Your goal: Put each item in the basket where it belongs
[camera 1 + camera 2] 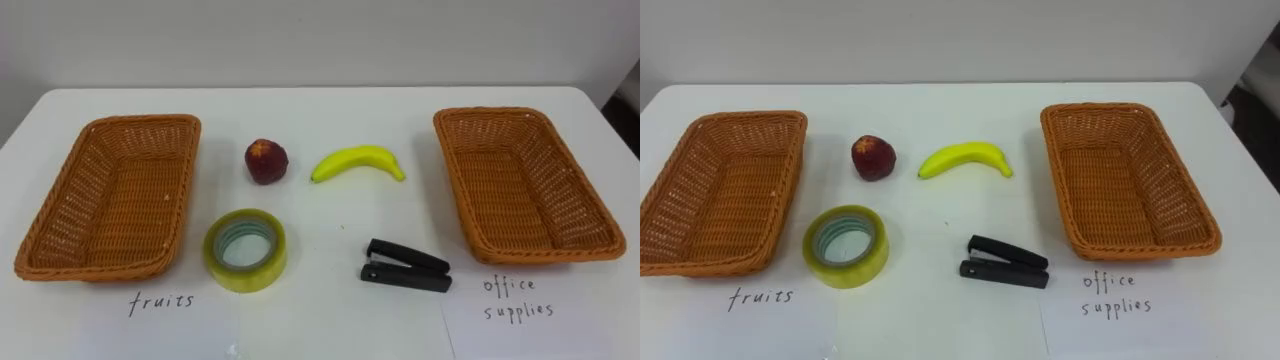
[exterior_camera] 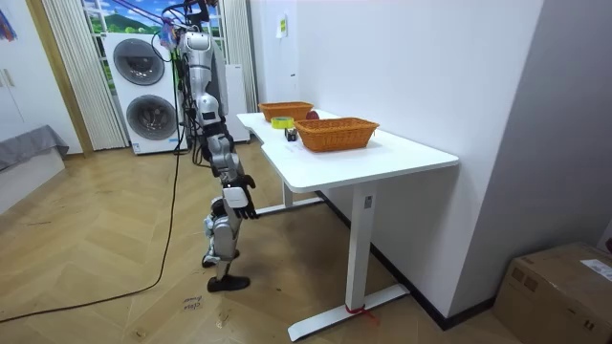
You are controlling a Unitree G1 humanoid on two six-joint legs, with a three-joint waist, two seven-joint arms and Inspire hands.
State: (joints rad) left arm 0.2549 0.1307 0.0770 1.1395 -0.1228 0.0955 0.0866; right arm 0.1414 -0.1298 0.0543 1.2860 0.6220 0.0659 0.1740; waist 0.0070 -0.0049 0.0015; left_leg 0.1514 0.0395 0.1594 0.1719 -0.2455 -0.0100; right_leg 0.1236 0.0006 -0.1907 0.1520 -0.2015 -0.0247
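You see the curved yellow banana (image 1: 358,161) on the table near the right brown wicker basket (image 1: 490,112); right hand (image 2: 245,182) open.

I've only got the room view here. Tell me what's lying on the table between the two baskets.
Observer: Four things: a red apple and a yellow banana on the far side, a roll of tape and a black stapler nearer the robot.
Operator: Report what's already in the baskets.
Observer: Nothing. The left wicker basket and the right wicker basket both show bare bottoms.
Operator: Tell me how they're marked.
Observer: A handwritten sheet lies before each: the left note says fruits, the right note says office supplies.
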